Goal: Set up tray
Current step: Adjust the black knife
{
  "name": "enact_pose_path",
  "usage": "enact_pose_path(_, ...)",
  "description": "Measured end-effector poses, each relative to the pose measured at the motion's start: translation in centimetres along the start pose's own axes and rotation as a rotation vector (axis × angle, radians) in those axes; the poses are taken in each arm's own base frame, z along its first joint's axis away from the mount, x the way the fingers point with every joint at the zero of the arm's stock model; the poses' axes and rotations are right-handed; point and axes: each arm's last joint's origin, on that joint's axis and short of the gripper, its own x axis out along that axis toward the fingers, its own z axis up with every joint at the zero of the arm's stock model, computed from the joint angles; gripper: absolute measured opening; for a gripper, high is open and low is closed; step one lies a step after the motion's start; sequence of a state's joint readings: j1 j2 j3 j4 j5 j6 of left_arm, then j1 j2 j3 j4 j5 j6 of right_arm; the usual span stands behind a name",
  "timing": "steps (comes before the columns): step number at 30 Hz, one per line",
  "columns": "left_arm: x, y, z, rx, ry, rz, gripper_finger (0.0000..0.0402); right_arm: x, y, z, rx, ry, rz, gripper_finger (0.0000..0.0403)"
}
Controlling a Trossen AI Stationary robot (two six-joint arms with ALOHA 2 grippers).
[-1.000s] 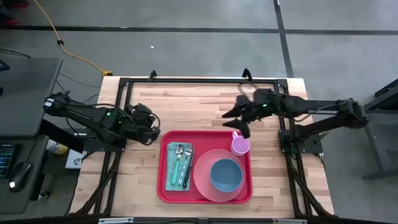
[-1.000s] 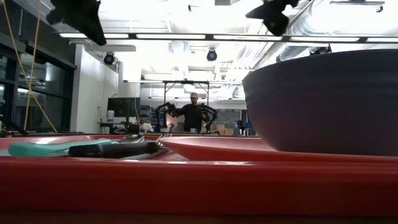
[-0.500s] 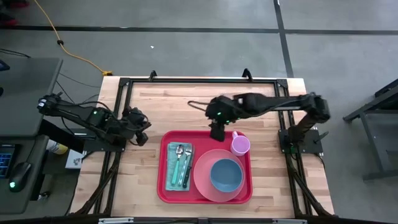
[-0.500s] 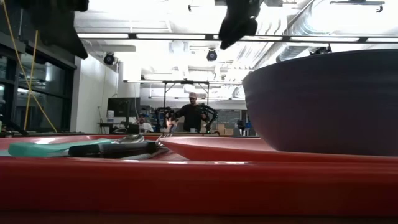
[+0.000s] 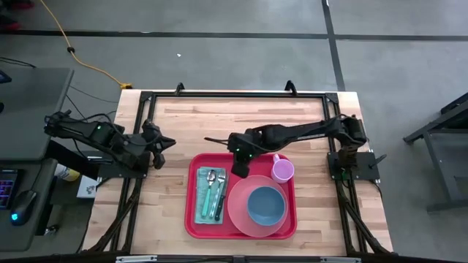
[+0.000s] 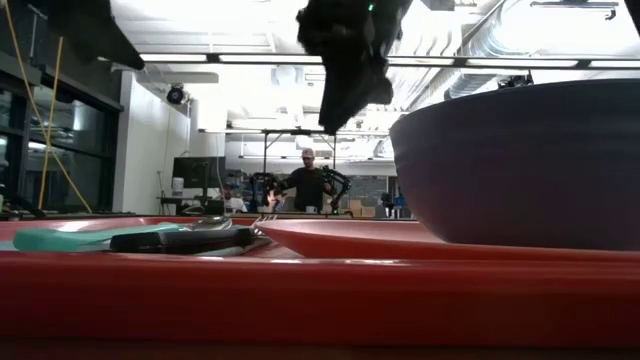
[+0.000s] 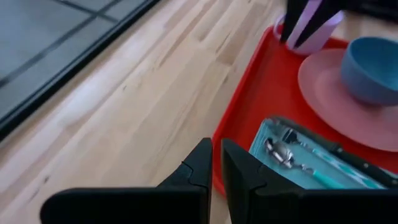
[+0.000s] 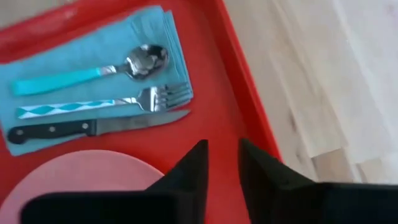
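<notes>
The red tray (image 5: 192,219) lies flat on the wooden table. It carries a teal napkin (image 5: 213,195) with a spoon (image 8: 143,59), a fork (image 8: 155,96) and a knife (image 8: 93,127). Also on it are a pink plate (image 5: 238,212) with a blue bowl (image 5: 265,205) and a pink cup (image 5: 283,170). My right gripper (image 5: 239,166) hangs above the tray's far part between napkin and cup, pointing steeply down. Its fingers (image 8: 222,163) stand a little apart with nothing between them. My left gripper (image 7: 215,155) is shut and empty, above bare table left of the tray.
A black frame (image 5: 234,95) runs along the table's far edge and sides. Bare wood lies beyond the tray's far rim (image 8: 242,81) and to its left (image 7: 124,112). In the low view a person (image 6: 308,185) stands far back in the room.
My right gripper has swung from beside the cup toward the table's left, come down over the tray's far part and tipped more steeply down; its fingers have drawn closer together. My left gripper has drawn back toward the table's left edge.
</notes>
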State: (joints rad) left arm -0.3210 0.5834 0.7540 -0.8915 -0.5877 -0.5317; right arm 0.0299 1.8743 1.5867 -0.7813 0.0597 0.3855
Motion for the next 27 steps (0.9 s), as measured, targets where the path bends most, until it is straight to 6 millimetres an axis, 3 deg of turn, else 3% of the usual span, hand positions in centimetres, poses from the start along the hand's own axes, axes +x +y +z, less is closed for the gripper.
enact_pose_path(6, -0.3, 0.1, 0.3, 0.025, -0.045, -0.008, 0.0060, 3.3, 0.3, -0.4, 0.000, 0.079, 0.051, 0.0005)
enact_pose_path(14, -0.3, 0.1, 0.3, 0.024, -0.045, -0.006, 0.0060, 6.8, 0.7, -1.0, 0.041, 0.159, 0.123, 0.0002)
enact_pose_path(27, -0.3, 0.1, 0.3, 0.019, -0.051, -0.010, 0.0060, 7.9, 2.6, -1.5, 0.046, 0.149, 0.173, 0.0000)
